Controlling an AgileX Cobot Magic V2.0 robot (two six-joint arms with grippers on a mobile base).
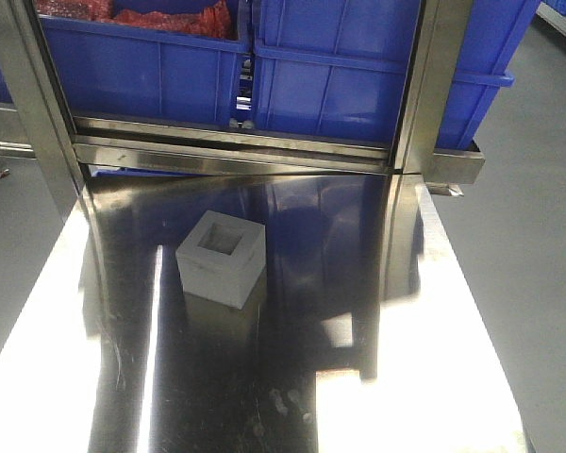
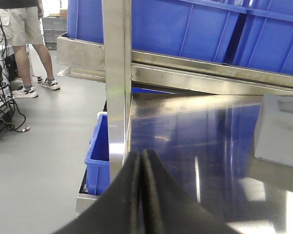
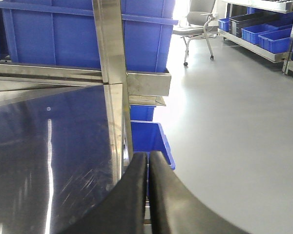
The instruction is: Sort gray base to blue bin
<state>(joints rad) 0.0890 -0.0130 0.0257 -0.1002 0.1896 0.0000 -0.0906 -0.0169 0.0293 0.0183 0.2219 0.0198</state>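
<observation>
The gray base (image 1: 222, 257) sits on the shiny steel table (image 1: 377, 359), recess facing up, left of centre. It also shows at the right edge of the left wrist view (image 2: 281, 130). Two large blue bins stand on the rack behind the table: one at the left (image 1: 141, 66) holding red material, one at the right (image 1: 358, 75). My left gripper (image 2: 142, 157) is shut and empty over the table's left edge, well left of the base. My right gripper (image 3: 148, 157) is shut and empty at the table's right edge. Neither gripper shows in the front view.
Upright steel posts (image 1: 434, 85) frame the rack at both back corners. Smaller blue bins sit below the table at the left (image 2: 98, 156) and the right (image 3: 149, 136). A person (image 2: 24, 44) stands at the far left; a chair (image 3: 200, 24) stands at the far right.
</observation>
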